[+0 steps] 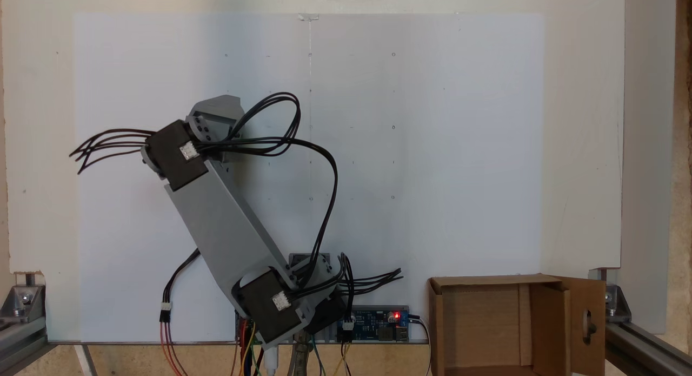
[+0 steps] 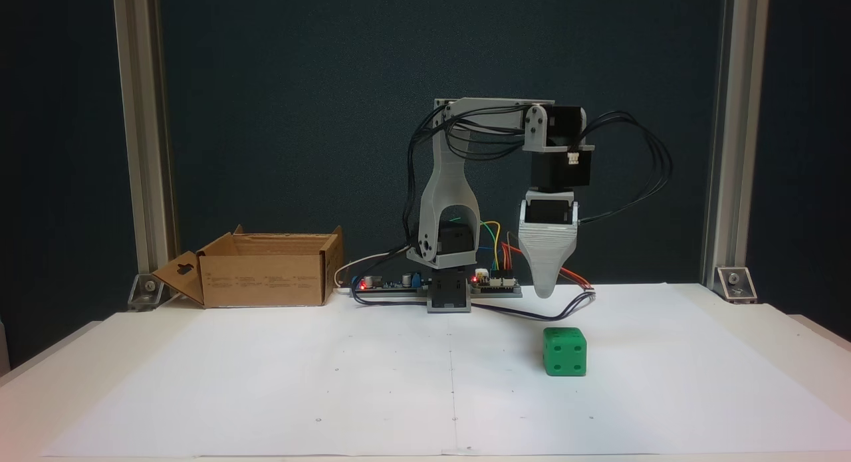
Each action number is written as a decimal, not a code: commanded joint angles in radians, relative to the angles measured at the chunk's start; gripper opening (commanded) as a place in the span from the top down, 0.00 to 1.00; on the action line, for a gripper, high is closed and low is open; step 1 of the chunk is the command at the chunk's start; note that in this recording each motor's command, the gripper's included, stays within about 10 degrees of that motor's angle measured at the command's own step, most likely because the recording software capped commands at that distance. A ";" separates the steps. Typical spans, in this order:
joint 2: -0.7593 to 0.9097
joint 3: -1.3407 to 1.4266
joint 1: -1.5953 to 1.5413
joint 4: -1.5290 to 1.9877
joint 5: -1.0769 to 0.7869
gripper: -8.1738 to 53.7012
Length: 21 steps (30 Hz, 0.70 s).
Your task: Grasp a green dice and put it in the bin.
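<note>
in the fixed view from the front, the brown corrugated cardboard box (image 2: 266, 269) sits at the far left of the white table (image 2: 764, 329), near the back edge, with its top open and a side flap with an oval cutout folded out to the left. just right of it, a low strip of circuit boards (image 2: 392, 284) with small red lights lies along the back of the table, and coloured wires run from them. the grey plastic arm (image 2: 449, 203) rises from its base near the middle of the table, turns right at the top, and drops through a black motor to the hand (image 2: 545, 290). the hand points straight down and hangs above the table; a single grey tapered tip shows, one jaw hiding the other, so i cannot tell whether it is wide or narrow, and nothing shows in it. the small bright green plastic dice (image 2: 565, 351) rests on the large white paper sheet (image 2: 332, 382), right of centre, nearer the camera than the hand and a little to its right, apart from it and well apart from the box.

in the fixed view from above, the arm (image 1: 227, 230) slants up to the left over the paper (image 1: 432, 149), and the box (image 1: 513, 327) lies open at the lower right, its cutout flap on the right.
</note>
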 commanded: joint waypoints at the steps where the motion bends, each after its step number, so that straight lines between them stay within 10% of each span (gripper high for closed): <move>1: -0.003 -0.083 0.002 0.011 0.092 0.18; 21: -0.021 -0.091 -0.006 -0.018 0.087 0.19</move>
